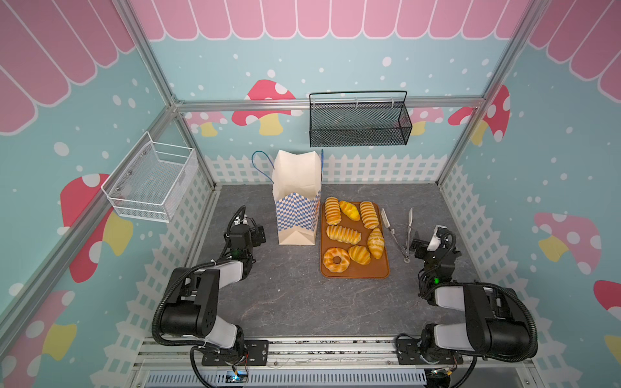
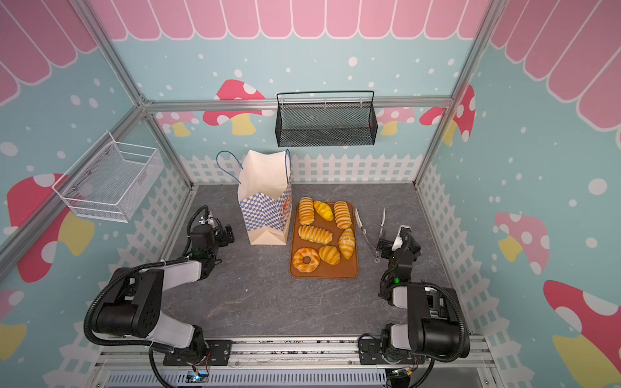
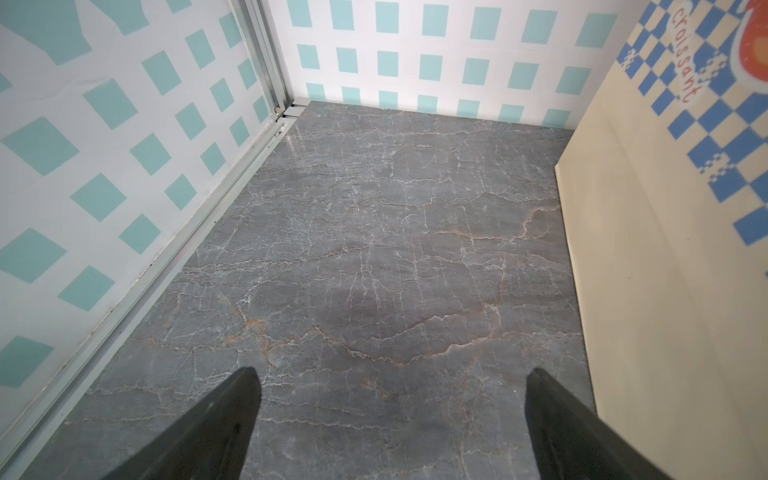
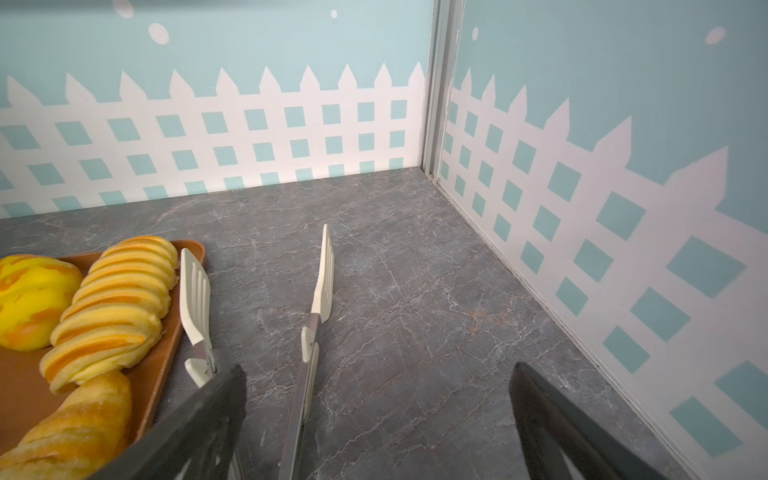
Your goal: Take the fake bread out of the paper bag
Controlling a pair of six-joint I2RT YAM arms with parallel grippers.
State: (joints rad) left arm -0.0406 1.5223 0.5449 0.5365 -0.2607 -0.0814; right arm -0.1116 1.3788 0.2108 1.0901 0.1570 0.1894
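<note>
Fake bread [image 1: 343, 234] sits on the brown tray [image 1: 378, 270] beside the upright paper bag [image 1: 297, 208], left pincer [image 3: 392, 372] released, empty by the bag, right pincer [image 4: 379, 368] released by the tongs [image 4: 322, 286].

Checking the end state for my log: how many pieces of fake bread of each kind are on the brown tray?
Ridged loaves: 3
Croissant shapes: 2
Smooth yellow bun: 1
Ring doughnut: 1
Total: 7, all lying on the tray
</note>
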